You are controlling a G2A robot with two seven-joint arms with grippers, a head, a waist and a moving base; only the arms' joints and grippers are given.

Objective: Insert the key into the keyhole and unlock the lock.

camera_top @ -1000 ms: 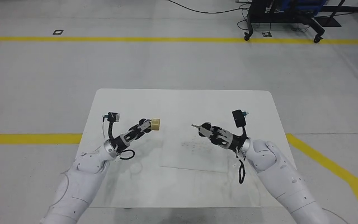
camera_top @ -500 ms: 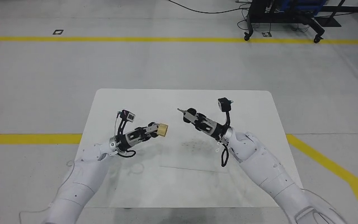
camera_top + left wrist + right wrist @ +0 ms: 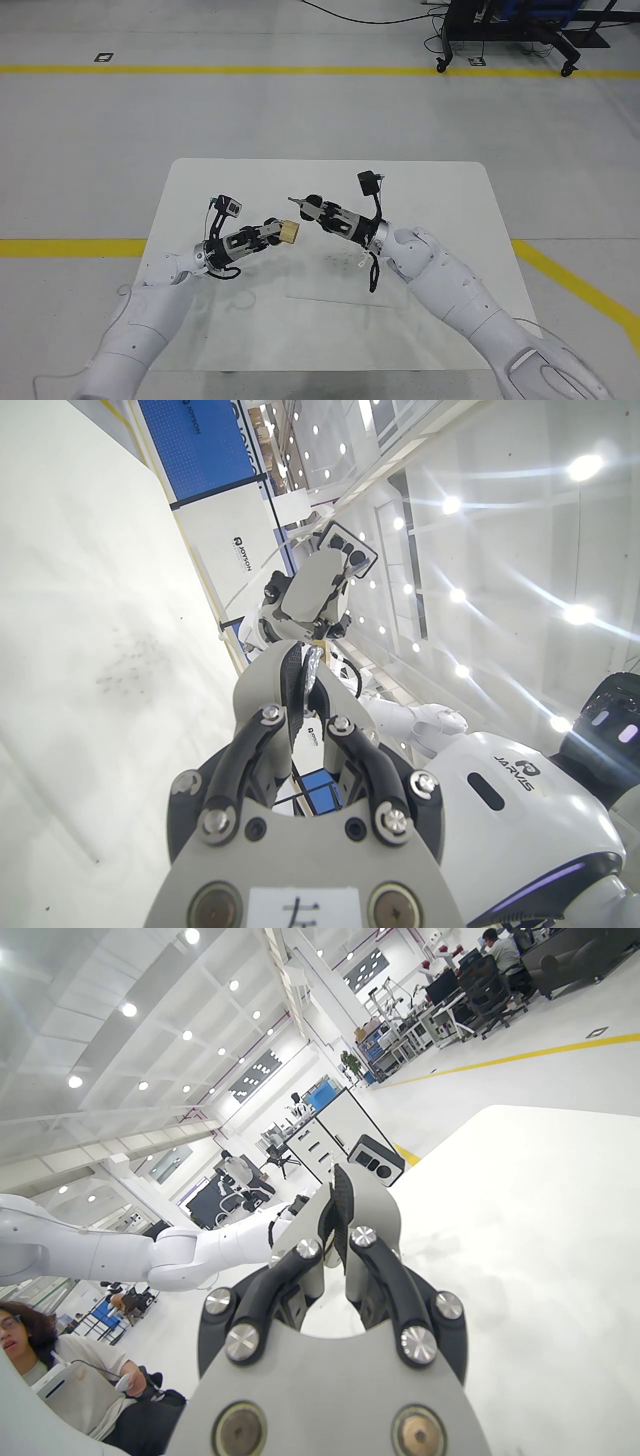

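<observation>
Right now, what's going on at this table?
The left tool holds a small brass-coloured padlock by its shackle, raised above the white rectangular table. The right tool pinches a thin silver metal key, also in the air, with its tip close to the padlock but apart from it. The key is not yet in the keyhole.

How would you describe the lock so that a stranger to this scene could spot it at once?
Start at the white table and look over its middle. There the left tool grips the lock, a small blocky piece at its tip. It is the only tan thing there, unlike the thin silver key in the right tool.
</observation>
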